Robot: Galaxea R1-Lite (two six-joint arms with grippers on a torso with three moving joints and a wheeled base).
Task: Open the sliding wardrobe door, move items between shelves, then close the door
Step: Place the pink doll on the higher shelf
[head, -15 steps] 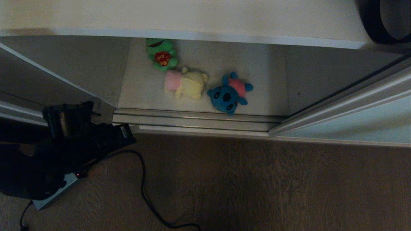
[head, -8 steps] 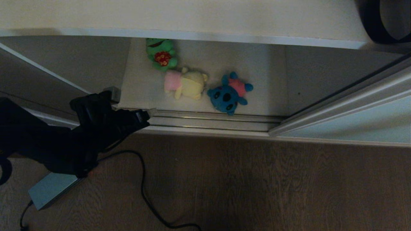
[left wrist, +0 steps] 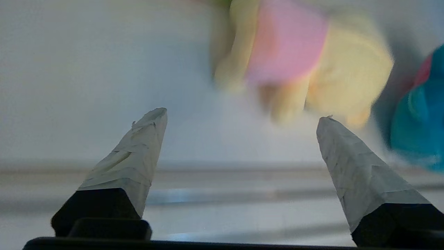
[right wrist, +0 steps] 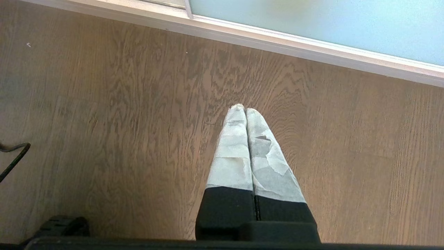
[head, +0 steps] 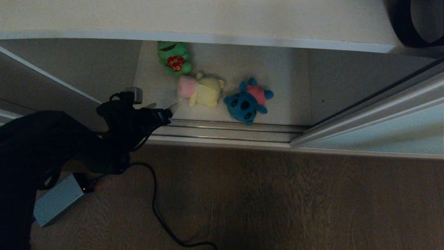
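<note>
Three small plush toys lie in a slanting row on the off-white lower wardrobe shelf (head: pixel 277 86): a green one (head: pixel 174 58) farthest back, a pale yellow one with a pink part (head: pixel 202 91) in the middle, and a blue one with a pink back (head: pixel 247 100) nearest, to the right. The frosted pale blue-green sliding door (head: pixel 388 133) stands pushed off to the right. The left gripper (head: pixel 163 105), fingers spread wide and empty, hovers just left of the yellow toy above the door track (head: pixel 225 128), while the right gripper (right wrist: pixel 245 109), fingers pressed together, hangs over the brown wood-grain floor (right wrist: pixel 121 121).
</note>
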